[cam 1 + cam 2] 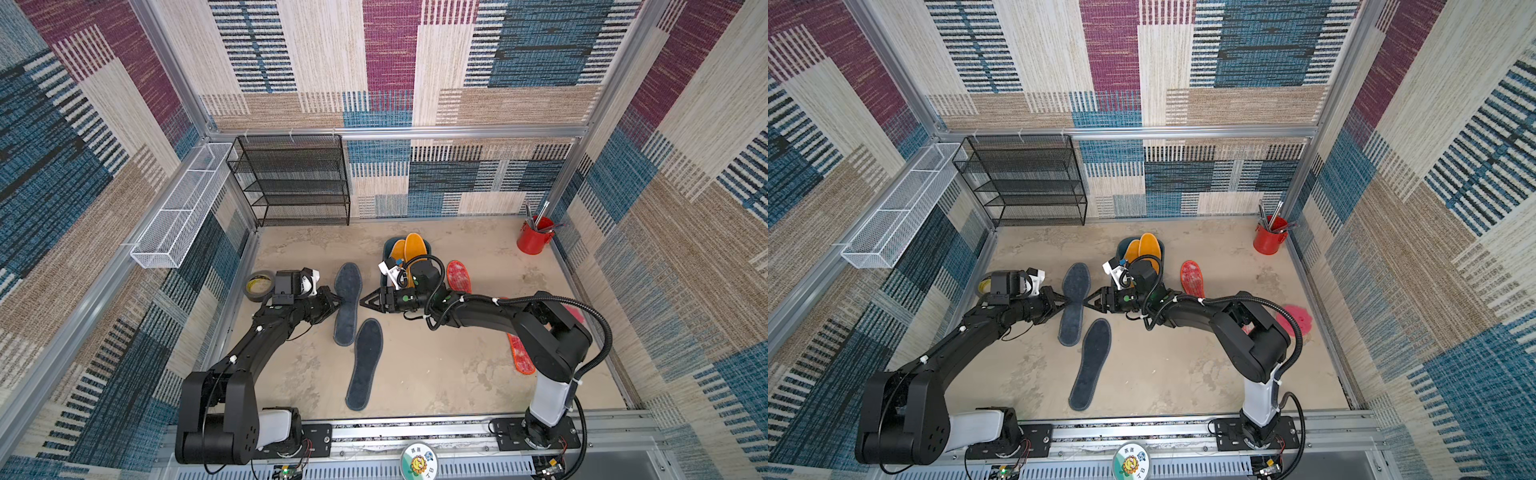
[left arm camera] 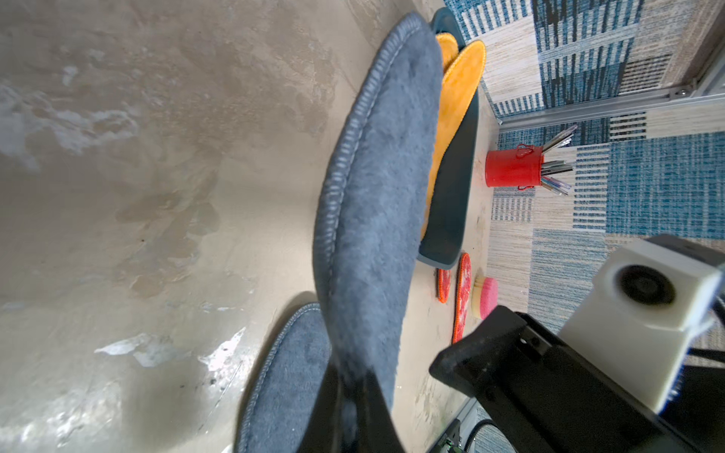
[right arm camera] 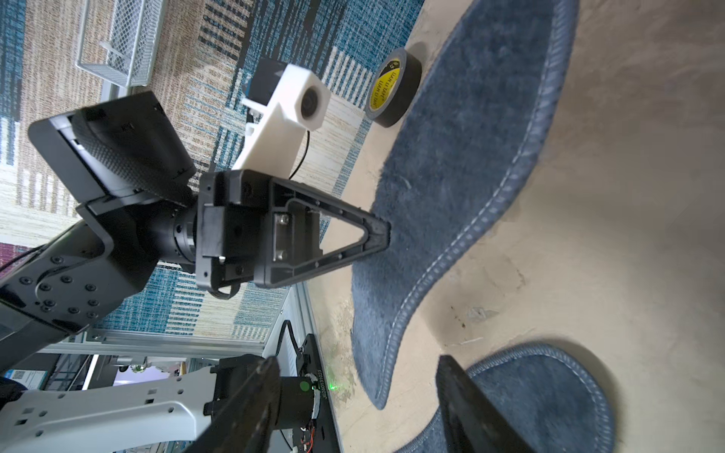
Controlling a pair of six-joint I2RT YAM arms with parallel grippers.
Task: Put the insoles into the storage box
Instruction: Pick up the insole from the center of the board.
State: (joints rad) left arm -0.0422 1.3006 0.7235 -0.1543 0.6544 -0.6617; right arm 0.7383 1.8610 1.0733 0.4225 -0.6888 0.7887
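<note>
patchwork carpet walls (image 1: 390, 62) enclose a beige floor (image 1: 457, 365) and black mesh shelf (image 1: 295, 183).

Tape roll (image 3: 393, 89) label print illegible.

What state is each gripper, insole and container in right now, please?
left gripper, shut on the farther grey insole at its edge.
right gripper, open beside that insole, holding nothing.
nearer grey insole, flat on the table.
orange insoles, in the storage box, ends reaching past its rim.
red-white insole, flat beside the box.
red cup, upright.
</note>
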